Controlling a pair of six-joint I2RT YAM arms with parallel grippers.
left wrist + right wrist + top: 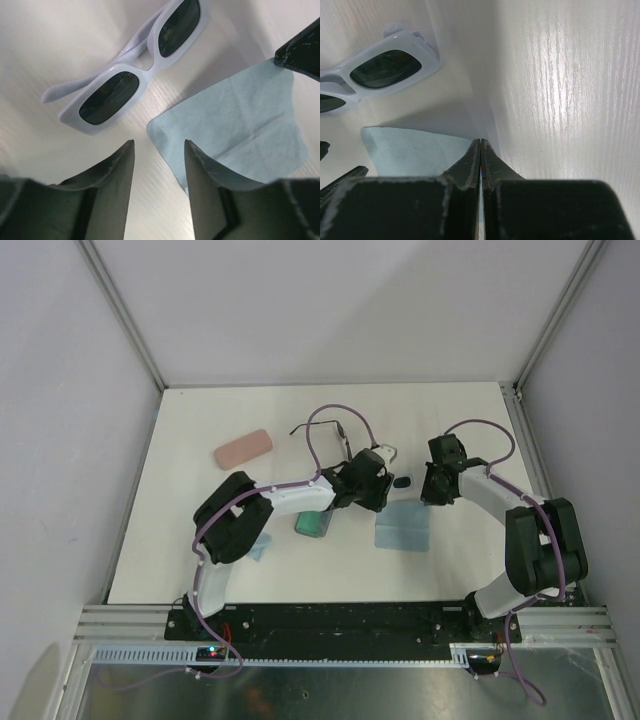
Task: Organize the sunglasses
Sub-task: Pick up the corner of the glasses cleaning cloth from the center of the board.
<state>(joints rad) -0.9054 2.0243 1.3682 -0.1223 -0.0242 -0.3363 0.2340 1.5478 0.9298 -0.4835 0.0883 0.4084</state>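
The white chunky-framed sunglasses (135, 70) with dark lenses lie folded on the table just beyond my left gripper (159, 145), which is open and empty. They also show in the right wrist view (375, 75) and in the top view (401, 481), between the two grippers. My right gripper (480, 142) is shut, its tips at the edge of a light-blue cloth (415, 150), to the right of the sunglasses. The thin black wire-framed sunglasses (340, 432) lie further back, behind the left arm.
A pink case (243, 448) lies at the back left. A green case (313, 524) sits under the left forearm. One light-blue cloth (402, 533) lies in front of the grippers, another (258, 545) near the left arm's base.
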